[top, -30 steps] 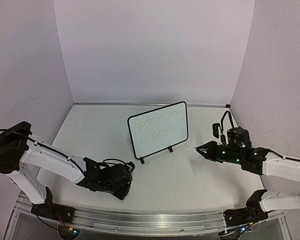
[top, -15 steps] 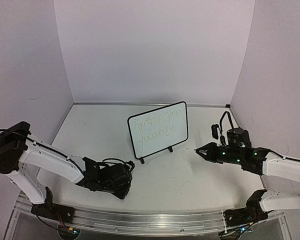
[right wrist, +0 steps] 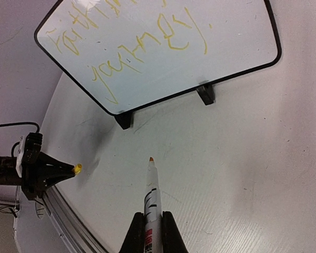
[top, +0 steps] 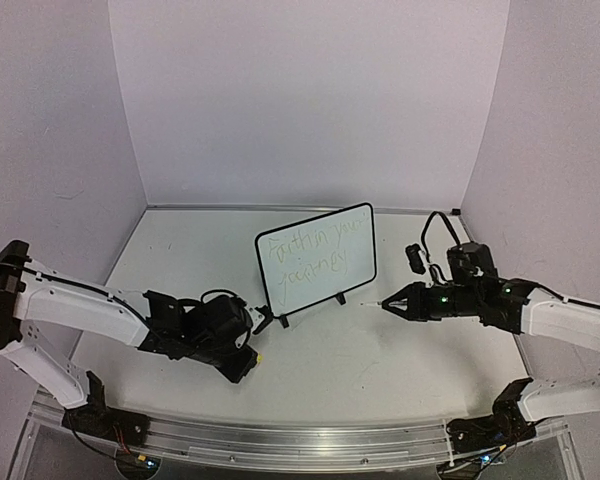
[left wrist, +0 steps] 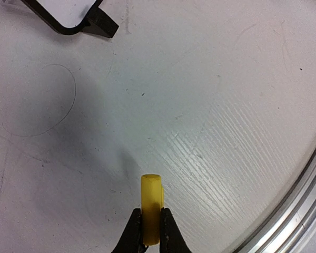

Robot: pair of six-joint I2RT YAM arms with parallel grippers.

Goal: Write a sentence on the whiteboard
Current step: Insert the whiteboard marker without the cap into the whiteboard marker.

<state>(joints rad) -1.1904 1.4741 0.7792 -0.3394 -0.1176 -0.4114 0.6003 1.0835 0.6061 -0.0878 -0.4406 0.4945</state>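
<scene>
The whiteboard [top: 316,258] stands tilted on two black clip feet mid-table, with the sentence [top: 313,255] in two lines of faint yellow-green cursive; both also show in the right wrist view, the whiteboard [right wrist: 158,58] and the sentence [right wrist: 142,45]. My right gripper [top: 400,298] is shut on a white marker [right wrist: 150,203] whose orange tip points toward the board's right foot, a short way off it. My left gripper [top: 248,355] is shut on a yellow marker cap [left wrist: 151,206], low over the table in front of the board's left foot [left wrist: 99,26].
Purple walls enclose the white table on three sides. A metal rail [top: 300,440] runs along the near edge. A black cable [top: 220,298] loops off the left wrist. The left gripper with the cap shows in the right wrist view [right wrist: 76,168].
My right gripper has moved left toward the whiteboard with the marker. My left arm has drawn back left, turning its gripper, with the cap still held.
</scene>
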